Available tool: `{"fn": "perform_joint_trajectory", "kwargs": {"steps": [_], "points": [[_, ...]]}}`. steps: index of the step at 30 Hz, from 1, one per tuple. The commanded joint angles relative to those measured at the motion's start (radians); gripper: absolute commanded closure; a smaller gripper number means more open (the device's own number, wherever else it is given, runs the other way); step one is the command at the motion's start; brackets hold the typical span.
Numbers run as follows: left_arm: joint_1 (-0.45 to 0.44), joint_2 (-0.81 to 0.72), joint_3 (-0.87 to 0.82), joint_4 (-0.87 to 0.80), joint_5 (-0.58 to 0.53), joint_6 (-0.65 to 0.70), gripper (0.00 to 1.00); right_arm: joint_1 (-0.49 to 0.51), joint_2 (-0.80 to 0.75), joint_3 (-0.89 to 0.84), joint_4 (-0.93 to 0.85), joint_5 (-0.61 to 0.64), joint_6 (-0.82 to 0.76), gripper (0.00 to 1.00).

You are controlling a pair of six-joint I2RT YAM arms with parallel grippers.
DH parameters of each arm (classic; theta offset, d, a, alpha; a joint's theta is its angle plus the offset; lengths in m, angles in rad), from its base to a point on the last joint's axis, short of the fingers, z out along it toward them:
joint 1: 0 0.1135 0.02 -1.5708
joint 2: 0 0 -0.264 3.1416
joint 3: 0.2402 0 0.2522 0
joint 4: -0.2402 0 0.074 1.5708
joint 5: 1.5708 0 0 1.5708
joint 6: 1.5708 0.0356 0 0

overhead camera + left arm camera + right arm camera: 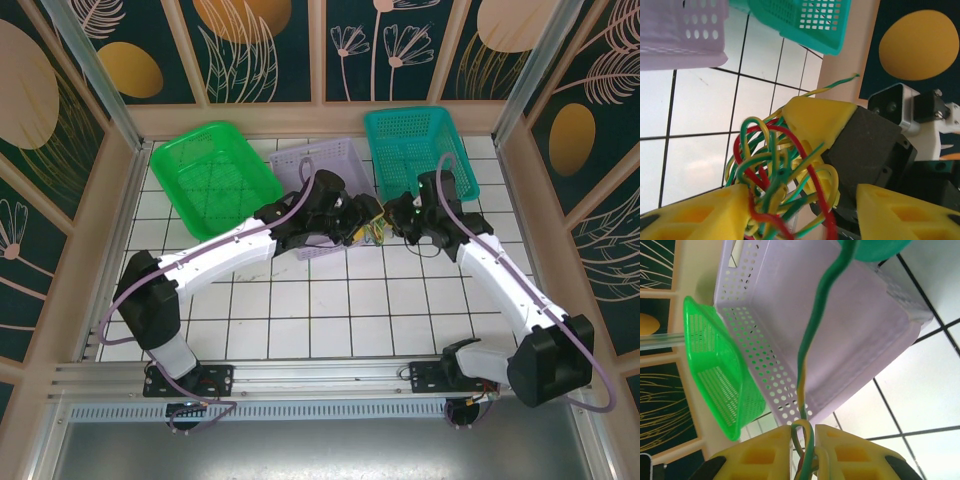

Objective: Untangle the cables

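Observation:
The cables [373,236] are a tangled bunch of yellow, green and red strands held above the tiled table, between the two grippers. My right gripper [393,222] is shut on yellow-green strands; in its wrist view the jaws [814,432] pinch a loop and one strand [812,340] runs up from them. My left gripper [360,222] faces it. In the left wrist view the tangle [770,165] lies between my left gripper's [800,200] spread fingers, against the left finger [705,215], with a gap to the other one. The right gripper's yellow finger [812,117] holds the bunch from above.
Three baskets stand at the back of the table: a green one [215,175] at the left, a pale purple one [300,160] in the middle behind my left arm, and a teal one [415,150] at the right. Wooden walls enclose the table.

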Motion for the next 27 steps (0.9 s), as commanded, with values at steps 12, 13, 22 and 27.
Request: {"fn": "perform_joint_trajectory", "kwargs": {"steps": [12,13,22,27], "points": [[-0.009,0.057,-0.006,0.031,0.005,0.172,0.74,-0.031,-0.005,0.042,0.008,-0.214,0.108,1.0],[-0.008,0.055,-0.005,0.03,-0.01,0.174,0.86,-0.031,-0.01,0.038,0.004,-0.206,0.109,1.0],[-0.012,-0.178,-0.213,0.351,-0.166,0.295,1.0,-0.178,-0.059,-0.113,0.071,-0.322,0.325,1.0],[-0.02,-0.274,-0.301,0.536,-0.087,0.487,1.0,-0.228,-0.061,-0.259,0.069,-0.423,0.43,1.0]]}}
